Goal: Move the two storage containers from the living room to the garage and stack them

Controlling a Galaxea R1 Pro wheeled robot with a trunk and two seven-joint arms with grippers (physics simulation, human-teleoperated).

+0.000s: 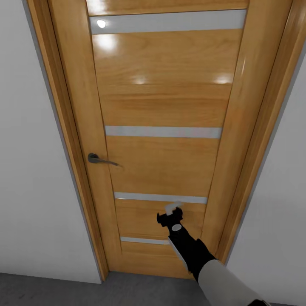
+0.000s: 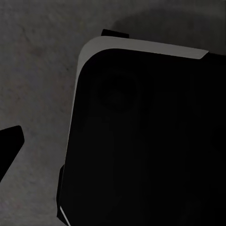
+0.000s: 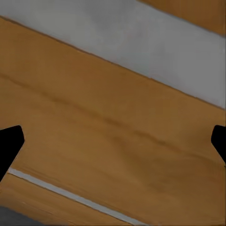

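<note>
1. Door [image 1: 163, 127] of glossy honey-coloured wood stands shut straight ahead of the robot and takes up most of the head view; its frame [image 1: 68, 127] runs down both sides.
2. Four pale grey strips cross the door panel; one of them [image 1: 163, 131] sits at mid-height, and ceiling lights glint on the wood near the top.
3. A dark metal lever handle [image 1: 100, 160] sits at the door's left edge, pointing toward the middle of the panel.
4. Plain pale grey wall [image 1: 29, 170] flanks the frame on each side, and dark grey floor [image 1: 51, 289] meets the foot of the door.
5. The right gripper [image 1: 172, 212] is raised at the end of its black-and-white arm, close in front of the lower panel, just below the third strip.
6. From the right wrist, both black fingertips [image 3: 10, 143] sit at opposite edges of the picture, so the jaws are spread wide with nothing between them; wood and a grey strip [image 3: 141, 42] lie right behind.
7. The left wrist looks down on rough grey concrete and the robot's own black base [image 2: 146, 141]; one fingertip [image 2: 9, 148] shows, so the left gripper's spread cannot be told.
8. No storage container is visible here.
</note>
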